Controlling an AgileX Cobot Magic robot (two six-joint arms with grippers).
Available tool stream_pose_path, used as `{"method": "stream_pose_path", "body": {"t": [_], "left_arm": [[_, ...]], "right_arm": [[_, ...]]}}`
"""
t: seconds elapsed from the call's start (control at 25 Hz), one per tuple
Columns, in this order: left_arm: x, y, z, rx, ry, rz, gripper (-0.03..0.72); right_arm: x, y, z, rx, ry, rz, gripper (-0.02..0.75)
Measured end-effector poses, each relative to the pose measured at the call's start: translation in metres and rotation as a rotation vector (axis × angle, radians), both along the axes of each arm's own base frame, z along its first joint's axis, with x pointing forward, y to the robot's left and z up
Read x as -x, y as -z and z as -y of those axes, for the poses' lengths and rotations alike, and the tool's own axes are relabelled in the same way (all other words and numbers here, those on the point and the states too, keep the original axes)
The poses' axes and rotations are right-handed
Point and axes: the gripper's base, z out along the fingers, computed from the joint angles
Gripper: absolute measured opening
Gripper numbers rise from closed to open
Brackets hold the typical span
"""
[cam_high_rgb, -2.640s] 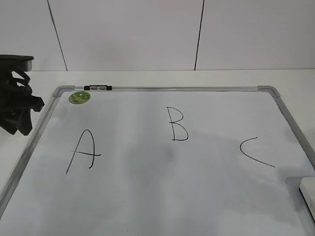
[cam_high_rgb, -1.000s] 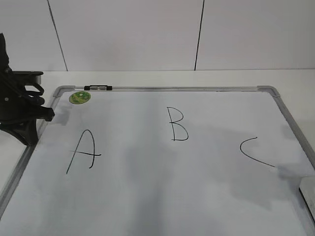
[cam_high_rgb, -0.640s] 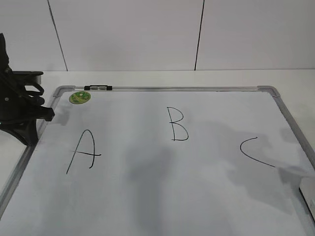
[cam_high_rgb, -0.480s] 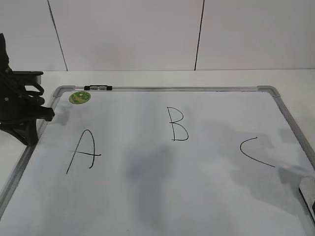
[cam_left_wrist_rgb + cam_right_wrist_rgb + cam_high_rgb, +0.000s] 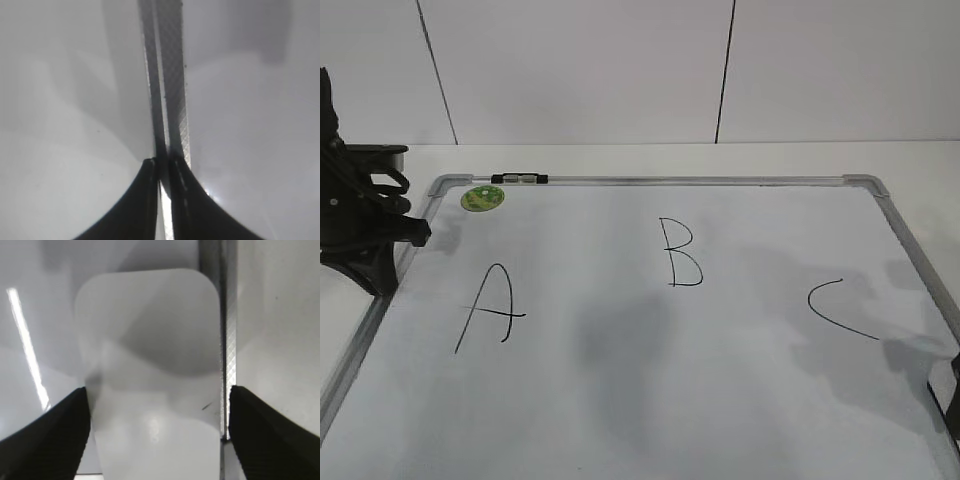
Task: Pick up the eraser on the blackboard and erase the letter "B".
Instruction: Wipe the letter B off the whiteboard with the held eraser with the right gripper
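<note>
The blackboard [image 5: 720,350] lies flat, a white board with a silver frame. The letter "B" [image 5: 680,252] stands in its upper middle, whole. The eraser [image 5: 150,365], a white rounded block, lies at the board's right edge beside the frame in the right wrist view. In the exterior view the right gripper hides part of it. My right gripper [image 5: 160,435] is open, one finger on each side of the eraser, and only its tip shows at the lower right of the exterior view [image 5: 952,395]. My left gripper [image 5: 382,270] is shut and empty over the board's left frame [image 5: 172,75].
A black "A" [image 5: 490,308] is on the left of the board and a curved "C" [image 5: 840,308] on the right. A round green sticker [image 5: 481,198] and a black clip [image 5: 518,179] sit at the top left. White wall panels stand behind the table.
My right gripper has come down over the eraser, whose white top still partly shows in the exterior view. The left arm shifted a little early on, then stayed still.
</note>
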Motion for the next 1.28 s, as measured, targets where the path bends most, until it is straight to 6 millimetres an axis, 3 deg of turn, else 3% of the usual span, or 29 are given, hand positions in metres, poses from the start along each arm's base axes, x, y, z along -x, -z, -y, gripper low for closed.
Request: {"method": "stream_pose_path", "body": {"t": [0.36, 0.64, 1.04, 1.28], "left_arm": [[0.000, 0.000, 0.000, 0.000, 0.000, 0.000, 0.025], [0.000, 0.000, 0.000, 0.000, -0.002, 0.002, 0.025], [0.000, 0.000, 0.000, 0.000, -0.002, 0.004, 0.025], [0.000, 0.000, 0.000, 0.000, -0.002, 0.004, 0.025]], "right_arm": [[-0.004, 0.008, 0.000, 0.000, 0.000, -0.028, 0.643], [-0.005, 0.006, 0.000, -0.002, -0.001, -0.049, 0.564], [-0.014, -0.006, 0.001, 0.010, -0.014, -0.048, 0.534], [-0.031, -0.037, -0.001, -0.016, -0.006, -0.033, 0.534]]}}
